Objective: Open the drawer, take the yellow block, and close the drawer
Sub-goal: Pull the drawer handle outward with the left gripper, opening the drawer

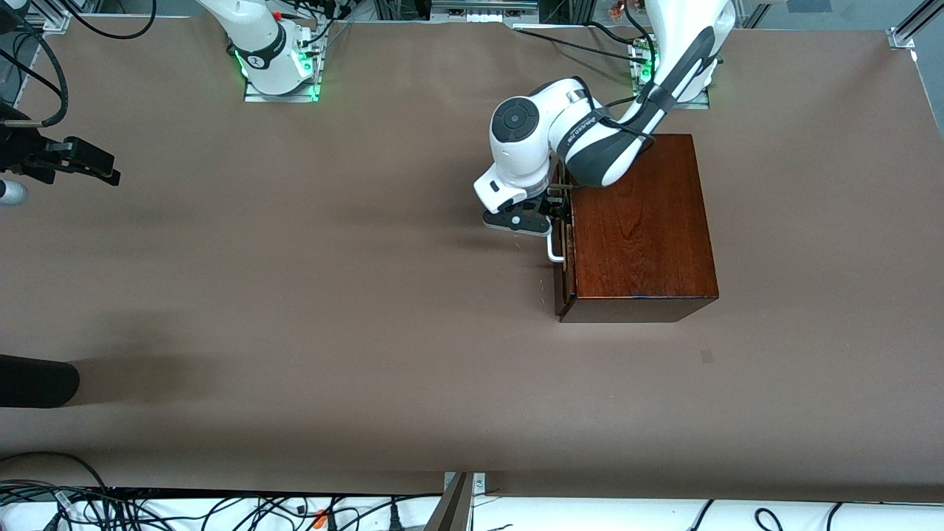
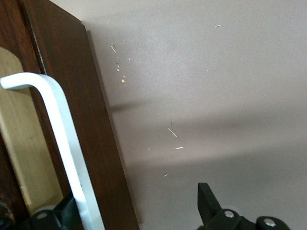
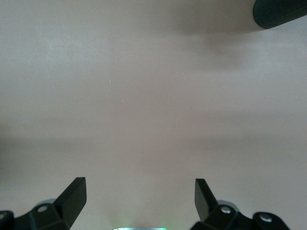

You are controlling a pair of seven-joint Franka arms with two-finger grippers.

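The drawer (image 1: 563, 251) sits in the side of the wooden box (image 1: 638, 225) that faces the right arm's end of the table, and it looks pulled out only a little; what is inside cannot be seen, and no yellow block shows anywhere. Its front is dark reddish-brown and glossy, with a white bar handle (image 2: 57, 143), bent at the corner, and pale wood shows under the handle. The box is a smooth rectangular block of dark mahogany. The left gripper (image 1: 554, 215) is at the handle with its fingers spread apart, one finger (image 2: 208, 203) on the table side and the other between handle and front. The table (image 1: 332, 295) is covered with plain matt brown. The right gripper (image 3: 139, 201) waits over bare table at the right arm's end, with fingers wide and holding nothing. A dark rounded object (image 1: 37, 381) lies at the table edge there.
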